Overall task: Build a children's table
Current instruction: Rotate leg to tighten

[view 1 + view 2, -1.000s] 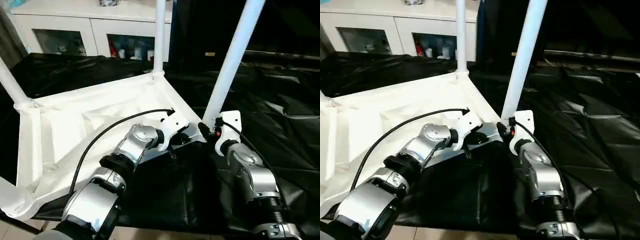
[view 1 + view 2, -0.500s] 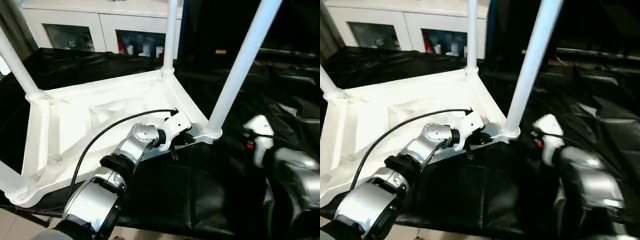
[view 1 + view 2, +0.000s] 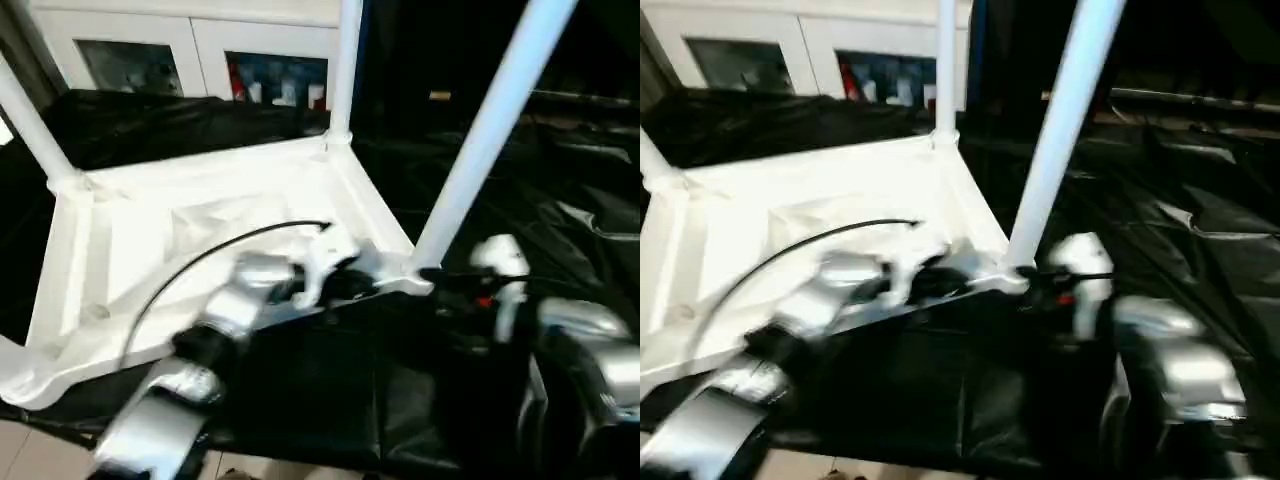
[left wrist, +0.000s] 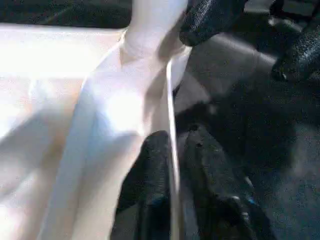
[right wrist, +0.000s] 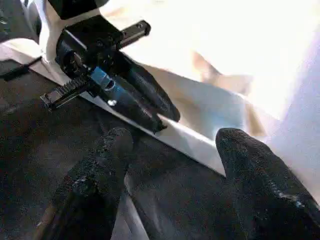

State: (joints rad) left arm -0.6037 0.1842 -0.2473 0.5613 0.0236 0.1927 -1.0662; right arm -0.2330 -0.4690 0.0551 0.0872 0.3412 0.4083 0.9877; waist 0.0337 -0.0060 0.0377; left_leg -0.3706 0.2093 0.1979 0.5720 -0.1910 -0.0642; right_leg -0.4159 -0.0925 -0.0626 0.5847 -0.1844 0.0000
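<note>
Since the upturned white plastic children's table (image 3: pixel 190 215) looks light yet slippery, the left gripper (image 4: pixel 172 165) pinches its stiff thin rim (right gripper (image 5: pixel 175 165) spread, empty).

1 table top (image 3: pixel 200 210), 4 legs (image 3: pixel 490 130) standing, 2 grippers (image 5: pixel 170 145).

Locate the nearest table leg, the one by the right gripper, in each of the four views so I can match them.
Left eye view: nearest leg rises from the corner socket right of centre.
Right eye view: same leg, just right of centre.
Left wrist view: its base enters the socket near the upper edge.
Right wrist view: a pale strip at the right edge.
Shared landmark: the tabletop rim pinched by the left gripper.
</note>
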